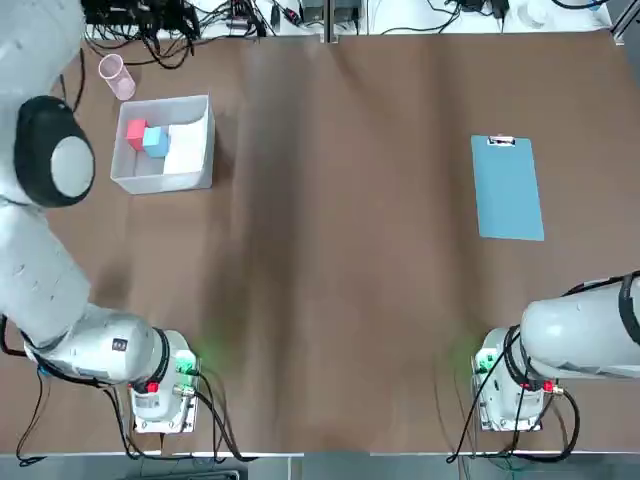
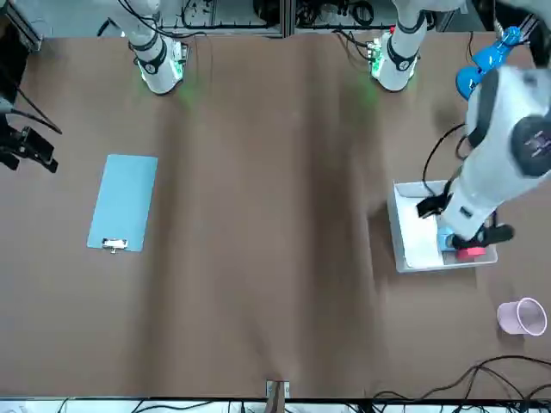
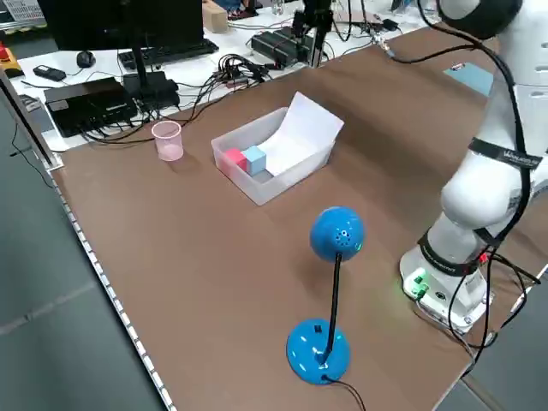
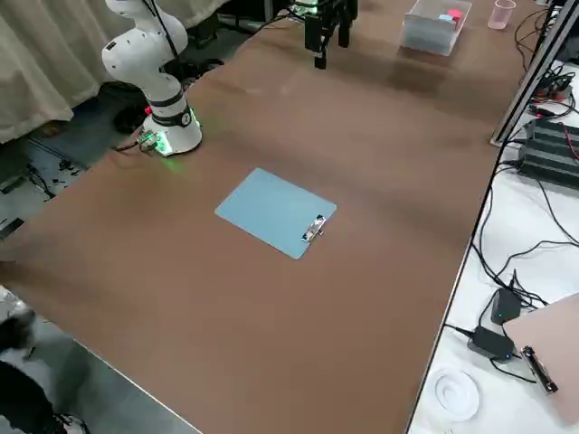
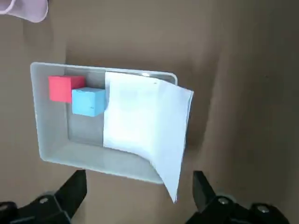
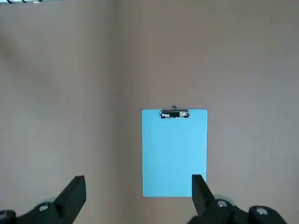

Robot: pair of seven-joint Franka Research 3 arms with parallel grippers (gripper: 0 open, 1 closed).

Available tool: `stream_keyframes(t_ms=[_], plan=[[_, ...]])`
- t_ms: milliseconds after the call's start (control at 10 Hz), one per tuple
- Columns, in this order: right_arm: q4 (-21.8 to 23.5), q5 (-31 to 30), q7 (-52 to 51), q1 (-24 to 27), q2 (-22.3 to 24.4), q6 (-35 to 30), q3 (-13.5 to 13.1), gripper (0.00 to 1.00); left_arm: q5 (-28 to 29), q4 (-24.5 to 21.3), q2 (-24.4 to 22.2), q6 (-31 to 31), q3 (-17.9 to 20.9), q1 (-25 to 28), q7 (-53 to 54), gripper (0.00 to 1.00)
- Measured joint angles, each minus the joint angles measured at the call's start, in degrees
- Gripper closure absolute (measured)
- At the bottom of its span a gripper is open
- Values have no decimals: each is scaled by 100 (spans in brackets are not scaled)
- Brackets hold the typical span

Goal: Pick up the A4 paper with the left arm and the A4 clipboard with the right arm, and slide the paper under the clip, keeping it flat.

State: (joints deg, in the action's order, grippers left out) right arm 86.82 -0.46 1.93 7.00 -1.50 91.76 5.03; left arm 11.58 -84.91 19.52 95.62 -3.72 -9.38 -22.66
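Closest to the robot, the black two-finger left gripper (image 5: 139,193) is up over the worktop (image 1: 350,300) by the bin, wide open with nothing in it, I think so it can come down around the paper's edge. The black two-finger right gripper (image 6: 139,183) is up high at the robot's right side, open and empty too, past the side of the light-blue flat clipboard (image 1: 508,195). That board lies flat on the worktop, its shiny silver metal clip (image 1: 501,141) on the end away from the robot, maybe so the paper can go in there. Farther left, the thin white paper sheet (image 5: 135,116) sits in the clear plastic bin (image 5: 103,172), next to a red cube (image 5: 65,88) and a blue cube (image 5: 88,101). It looks plain and bendy, with one end curving out over the wall, probably to make it easy to grab.
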Motion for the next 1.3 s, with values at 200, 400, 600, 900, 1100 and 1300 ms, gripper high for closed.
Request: stream_keyframes(t_ms=[200, 400, 600, 900, 1100, 1300], plan=[[5, 0, 61, 1, -25, 7, -4, 0, 286, -488, 160, 713, -16, -91, -444, 0], [21, 0, 954, 15, -84, 321, -27, 1, 331, -968, 175, 1106, -32, -321, -1060, 0], [50, 0, 2020, 120, -240, 461, -27, 2, 808, -1456, 165, 1125, -46, -695, -1584, 0], [419, -4, 3557, 334, -350, 560, -29, 3, 1570, -2599, 50, 1931, -48, -878, -2234, 1], [978, -6, 4741, 404, -369, 1036, -29, 4, 1940, -3004, -81, 2192, -44, -866, -2434, 7], [1705, -8, 5869, 404, -393, 1814, -12, 6, 2143, -3160, -93, 2337, -51, -871, -2593, 27]])
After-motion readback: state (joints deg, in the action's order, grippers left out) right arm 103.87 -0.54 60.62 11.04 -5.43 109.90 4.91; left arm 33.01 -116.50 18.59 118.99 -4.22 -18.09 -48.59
